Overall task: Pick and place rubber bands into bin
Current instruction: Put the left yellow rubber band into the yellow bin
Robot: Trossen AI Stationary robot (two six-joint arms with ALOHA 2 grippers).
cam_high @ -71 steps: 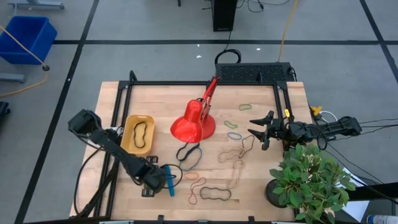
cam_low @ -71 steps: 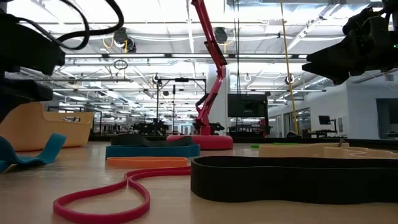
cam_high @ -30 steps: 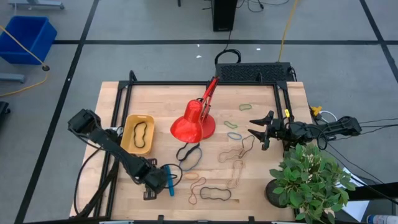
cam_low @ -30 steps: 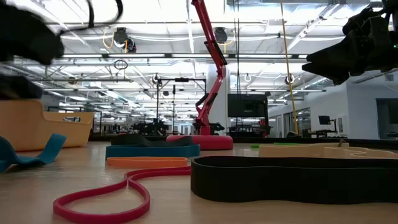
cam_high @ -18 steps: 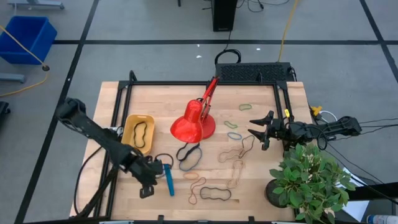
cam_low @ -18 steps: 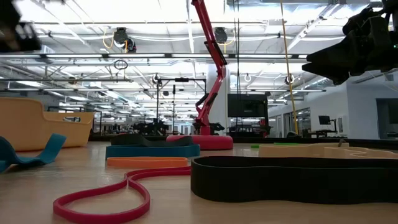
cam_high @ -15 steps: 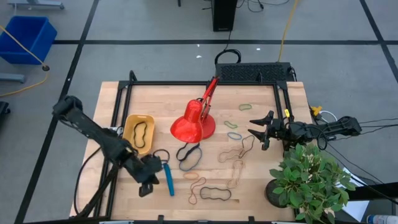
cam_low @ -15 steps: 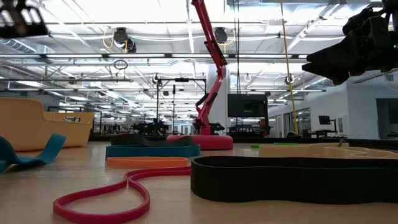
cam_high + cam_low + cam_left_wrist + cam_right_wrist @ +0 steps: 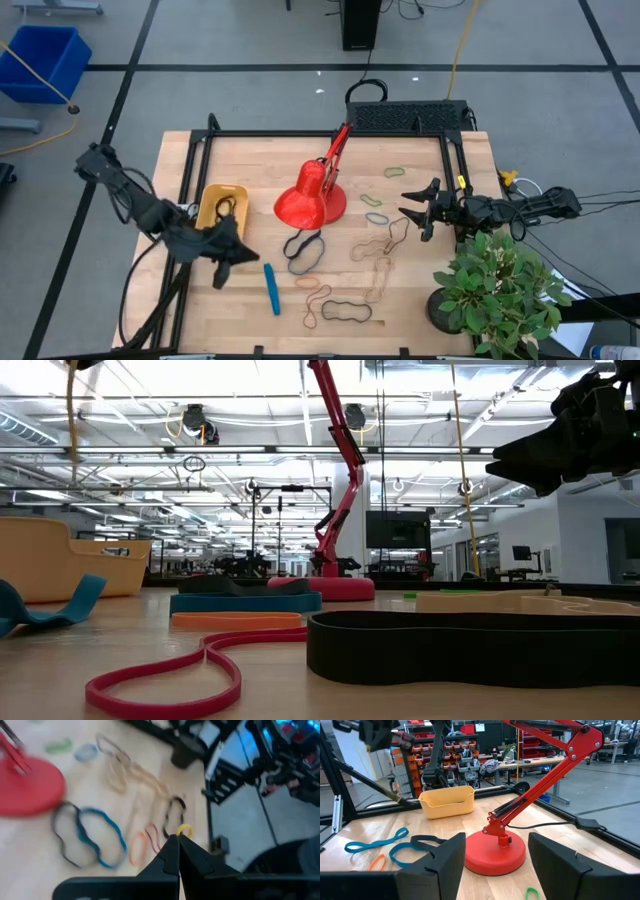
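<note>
1. The left gripper (image 9: 222, 262) hangs above the table just beside the bin (image 9: 208, 204), its fingers pressed fully together. A thin yellowish band (image 9: 184, 829) shows at their tips in the left wrist view, seemingly pinched, though blur makes the hold hard to confirm.
2. In the low view only a thin tan strand (image 9: 71, 400) dangles at the upper corner; the gripper above it is cut off.
3. The bin sits beside the red lamp (image 9: 310, 203). The arm partly covers it, and its contents are hard to make out.
4. Loose rubber bands (image 9: 345, 310) lie scattered across the wood past the blue band (image 9: 271, 288).
5. The right gripper (image 9: 417, 214) waits near the plant (image 9: 500, 290), fingers partly open, holding nothing.
</note>
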